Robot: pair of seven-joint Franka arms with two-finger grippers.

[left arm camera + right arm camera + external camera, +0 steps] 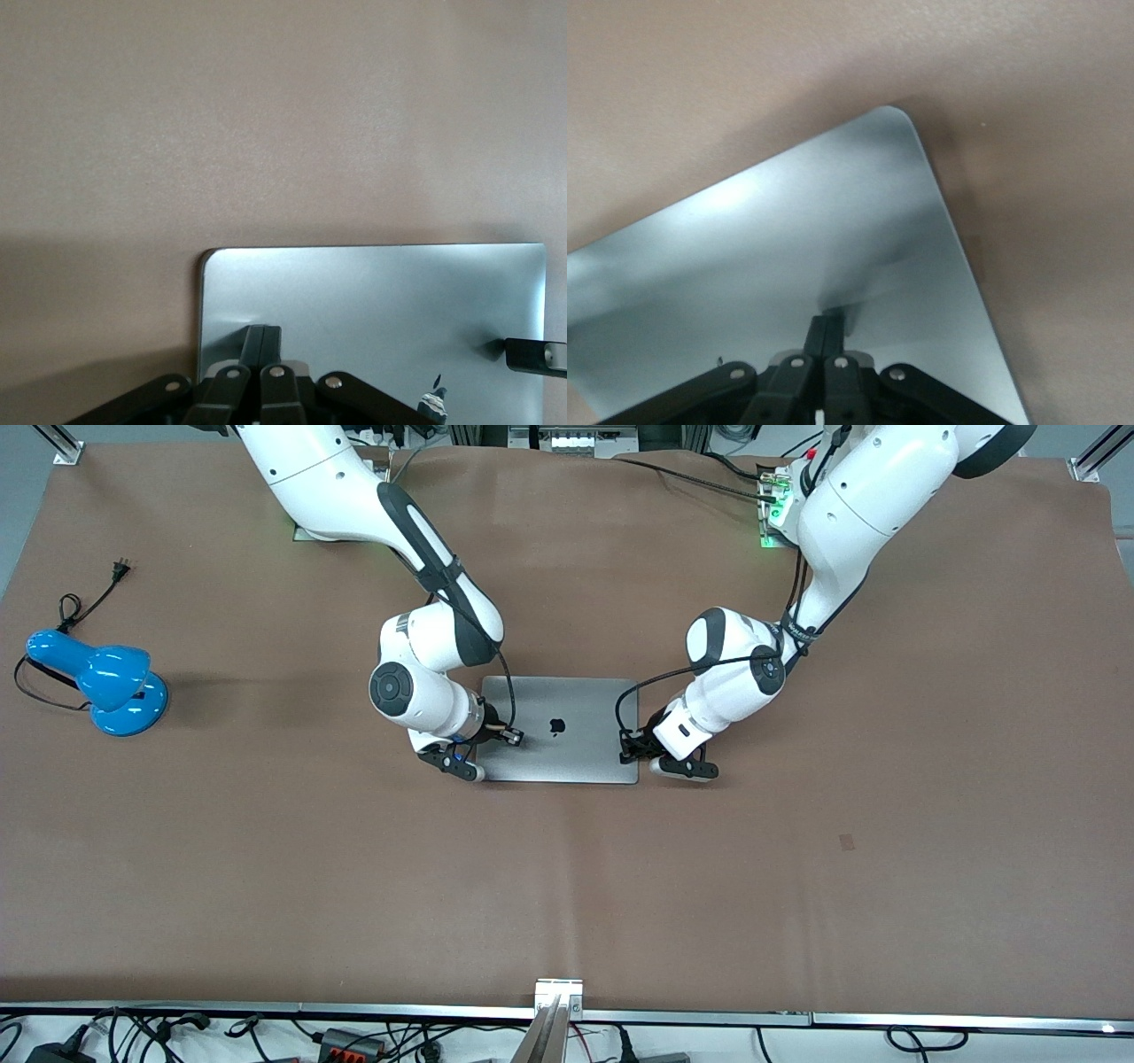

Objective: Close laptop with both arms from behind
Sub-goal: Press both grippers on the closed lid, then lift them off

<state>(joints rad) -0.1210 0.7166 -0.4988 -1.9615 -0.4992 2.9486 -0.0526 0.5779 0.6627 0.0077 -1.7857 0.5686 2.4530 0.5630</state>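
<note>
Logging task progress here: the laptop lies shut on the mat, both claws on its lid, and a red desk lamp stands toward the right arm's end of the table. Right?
Nearly. The desk lamp is blue, not red, as the front view shows. The rest holds: the laptop lies shut, with the right claw and the left claw on its lid, and the lamp is toward the right arm's end.

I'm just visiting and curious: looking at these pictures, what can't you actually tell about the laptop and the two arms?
- Laptop: lid is down, logo up; keyboard and screen are hidden beneath it in every view.
- Left tool: fingers shut, tips on the lid; the front view can't show how hard they press, since the wrist covers them.
- Right tool: the same, fingers together on the lid.
- Blue lamp: whether it is lit is not visible; its plug lies loose.
</note>
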